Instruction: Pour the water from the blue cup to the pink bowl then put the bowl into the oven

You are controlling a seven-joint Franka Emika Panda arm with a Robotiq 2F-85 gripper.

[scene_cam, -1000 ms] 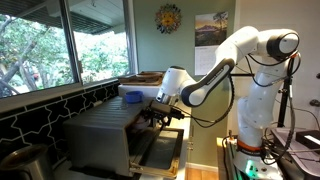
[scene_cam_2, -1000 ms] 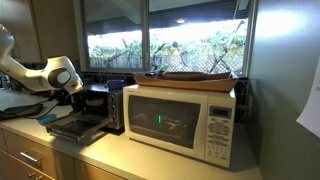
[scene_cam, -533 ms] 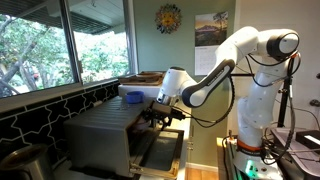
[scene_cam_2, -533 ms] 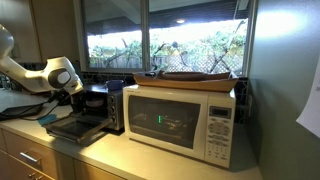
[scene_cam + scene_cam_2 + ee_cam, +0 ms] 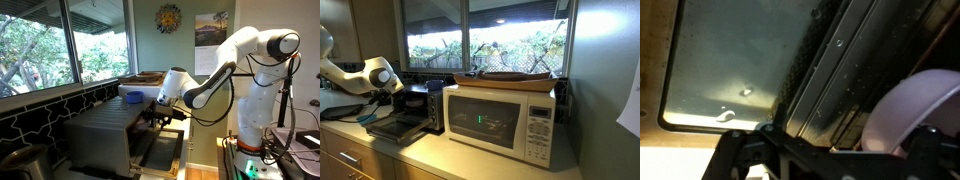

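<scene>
Low over the dropped door (image 5: 395, 127) of the boxy grey metal oven (image 5: 100, 135), the white arm (image 5: 235, 55) is reaching in from the open side of the counter (image 5: 470, 165). A window is running close alongside the appliance and a white microwave (image 5: 505, 120) is standing just beside it. The gripper (image 5: 160, 116) is hanging with its jaws spread wide, gripping nothing. In the wrist view its dark fingers (image 5: 735, 162) are framing the scene from the bottom edge. The pink bowl (image 5: 912, 105), a smooth, pale, rounded shape, is lying past the door's hinge line at the mouth of the oven. It is close to one finger, though whether they touch cannot be told. The door's glass pane (image 5: 730, 70), rounded at the corners, is showing smears and specks. The blue cup (image 5: 131, 96) is sitting on the oven's flat top, near the microwave.
</scene>
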